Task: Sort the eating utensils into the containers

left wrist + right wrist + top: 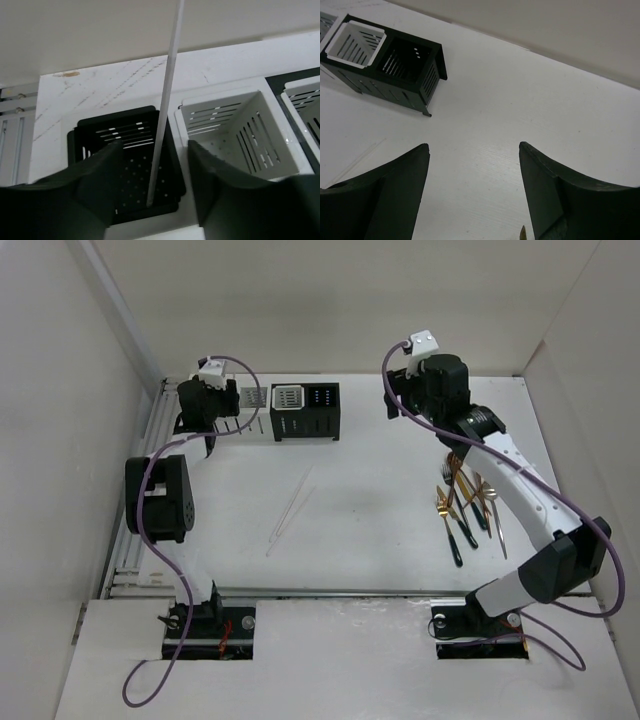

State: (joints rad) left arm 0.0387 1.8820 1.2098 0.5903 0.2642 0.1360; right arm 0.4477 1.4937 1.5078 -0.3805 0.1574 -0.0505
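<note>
Left arm reaches far forward, left fingers (85,192) spread beside a white stick (169,90) standing in the black caddy (100,131); right fingers (380,195) hover spread above the table (520,100).

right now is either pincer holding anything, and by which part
Nothing is held. The left pincer is open, not touching the white stick standing in the black container; the right pincer is open and empty.

A thin white stick (166,100) stands in the black caddy (125,132), apparently untouched within the spread left end effector (155,149).
</note>
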